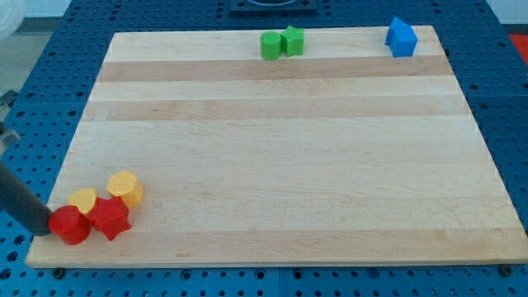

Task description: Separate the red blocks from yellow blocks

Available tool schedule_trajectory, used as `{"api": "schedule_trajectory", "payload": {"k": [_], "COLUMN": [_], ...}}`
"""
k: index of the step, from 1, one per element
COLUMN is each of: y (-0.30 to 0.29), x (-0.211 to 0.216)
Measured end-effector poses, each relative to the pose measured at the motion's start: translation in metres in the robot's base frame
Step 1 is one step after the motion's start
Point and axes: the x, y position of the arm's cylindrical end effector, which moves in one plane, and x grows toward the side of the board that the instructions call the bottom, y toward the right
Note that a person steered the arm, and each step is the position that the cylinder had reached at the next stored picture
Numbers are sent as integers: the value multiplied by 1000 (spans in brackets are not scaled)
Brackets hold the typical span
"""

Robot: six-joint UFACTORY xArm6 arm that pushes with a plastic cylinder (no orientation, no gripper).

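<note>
Four blocks cluster at the board's bottom-left corner. A red cylinder [69, 225] touches a red star-shaped block [110, 218] to its right. A yellow heart-like block [83, 200] sits just above them and touches both. A yellow hexagonal block [125, 189] sits up and right of it, touching the red star. My dark rod comes in from the view's left edge. My tip [47, 231] sits at the red cylinder's left side, at or against it.
The wooden board [280, 148] lies on a blue perforated table. Two green blocks [281, 43] touch each other at the top middle edge. A blue block [401, 38] stands at the top right corner.
</note>
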Motion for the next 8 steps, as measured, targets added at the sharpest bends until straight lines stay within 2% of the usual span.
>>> {"api": "schedule_trajectory", "payload": {"k": [1,2,3,4,5,8], "y": [25,25,-20,-21,-17,33], "x": [0,0,5,4,36,35]}}
